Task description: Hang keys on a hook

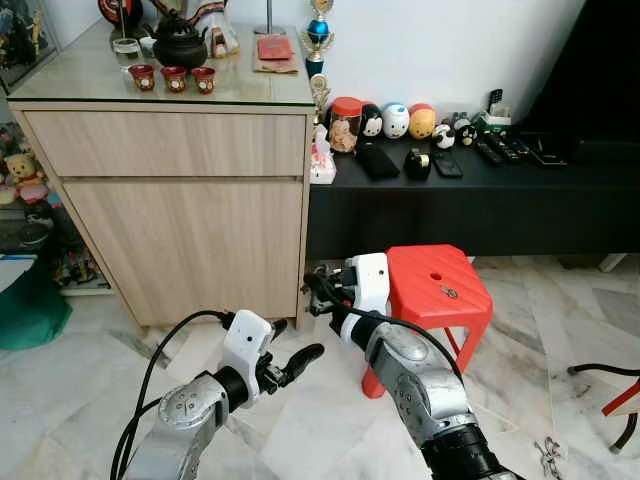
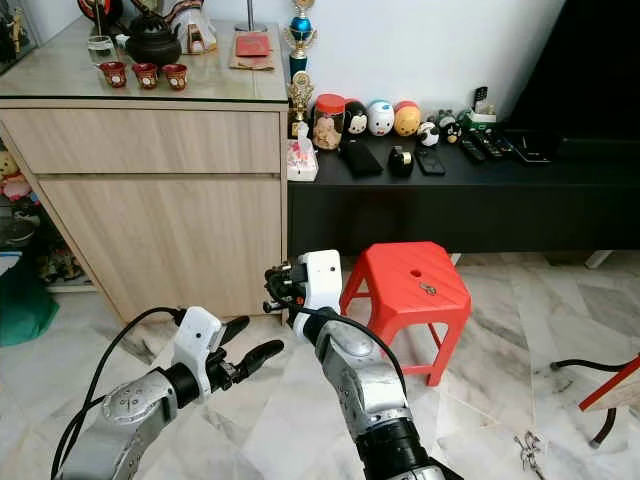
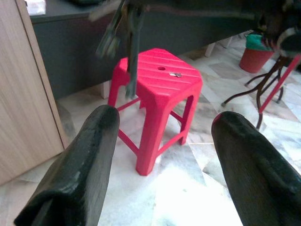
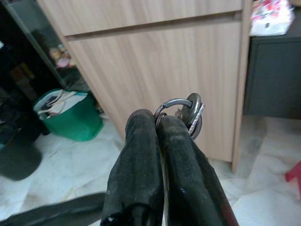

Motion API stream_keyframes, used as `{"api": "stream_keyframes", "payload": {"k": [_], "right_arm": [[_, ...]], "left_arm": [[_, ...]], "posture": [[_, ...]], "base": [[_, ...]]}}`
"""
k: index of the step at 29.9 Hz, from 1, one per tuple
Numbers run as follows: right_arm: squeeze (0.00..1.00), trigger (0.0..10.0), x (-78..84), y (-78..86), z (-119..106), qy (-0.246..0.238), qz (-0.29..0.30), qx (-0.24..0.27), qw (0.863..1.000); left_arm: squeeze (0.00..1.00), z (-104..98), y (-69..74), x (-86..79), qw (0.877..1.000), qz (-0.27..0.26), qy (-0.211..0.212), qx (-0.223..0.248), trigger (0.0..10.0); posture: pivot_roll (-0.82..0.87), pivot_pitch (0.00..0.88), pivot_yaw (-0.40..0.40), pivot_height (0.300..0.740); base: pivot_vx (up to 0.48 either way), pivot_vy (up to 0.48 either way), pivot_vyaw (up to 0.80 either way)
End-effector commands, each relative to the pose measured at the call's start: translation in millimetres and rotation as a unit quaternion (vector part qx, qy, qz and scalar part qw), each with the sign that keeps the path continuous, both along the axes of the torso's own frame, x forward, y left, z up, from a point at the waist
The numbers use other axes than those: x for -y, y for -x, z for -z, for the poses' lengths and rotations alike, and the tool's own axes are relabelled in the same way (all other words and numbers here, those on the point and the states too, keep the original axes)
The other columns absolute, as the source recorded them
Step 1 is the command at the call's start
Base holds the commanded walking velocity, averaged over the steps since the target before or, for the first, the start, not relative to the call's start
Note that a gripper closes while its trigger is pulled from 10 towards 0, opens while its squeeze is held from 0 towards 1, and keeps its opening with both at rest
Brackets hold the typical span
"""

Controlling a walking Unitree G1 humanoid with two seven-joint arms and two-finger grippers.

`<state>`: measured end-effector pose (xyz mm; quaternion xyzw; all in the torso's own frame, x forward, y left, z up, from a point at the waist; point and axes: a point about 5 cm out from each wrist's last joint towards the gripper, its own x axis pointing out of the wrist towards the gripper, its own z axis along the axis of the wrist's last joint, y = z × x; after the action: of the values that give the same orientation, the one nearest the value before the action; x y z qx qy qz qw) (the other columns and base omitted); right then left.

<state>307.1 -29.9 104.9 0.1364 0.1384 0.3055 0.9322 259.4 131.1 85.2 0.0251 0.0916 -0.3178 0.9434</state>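
right gripper (image 4: 160,127) fingers pinched on keys (image 4: 186,113), near wooden cabinet's (image 1: 180,230) front corner | left gripper (image 3: 160,136) fingers wide, holding nothing, over bare marble floor (image 1: 300,420) | red stool (image 1: 440,290) beside right arm; left wrist view shows small metal piece (image 3: 175,74) on it

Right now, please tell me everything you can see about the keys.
The keys are a small bunch on a silver metal ring, with a round dark key head and a ridged metal edge showing. They look like metal. The right gripper has its two black fingers shut on the ring, so the bunch sticks out past the fingertips. It is held in the air in front of the wooden cabinet, touching only the fingers.
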Motion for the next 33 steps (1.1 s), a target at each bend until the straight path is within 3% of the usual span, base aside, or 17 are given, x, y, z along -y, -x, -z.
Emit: {"api": "stream_keyframes", "payload": {"k": [1,20,33], "right_arm": [[0.0,10.0,-3.5,2.1,-4,-0.006,-0.006,0.006,1.0],[0.0,10.0,-11.9,5.3,-14,-0.038,-0.025,0.003,0.999],[0.0,10.0,-13.9,6.6,-17,-0.047,-0.03,0.004,0.998]], "left_arm": [[0.0,-2,-3.7,2.4,1.0,-0.001,-0.006,0.009,10.0],[0.0,4,-12.8,1.4,0.998,-0.049,-0.037,0.028,10.0],[0.0,6,-13.9,2.9,0.998,-0.058,-0.026,0.026,10.0]], "posture": [[0.1,0.0,-0.109,0.74],[0.1,0.0,-0.117,0.74],[0.1,0.0,-0.118,0.74]], "base": [[0.0,0.0,0.0],[0.0,0.0,0.0],[0.0,0.0,0.0]]}}
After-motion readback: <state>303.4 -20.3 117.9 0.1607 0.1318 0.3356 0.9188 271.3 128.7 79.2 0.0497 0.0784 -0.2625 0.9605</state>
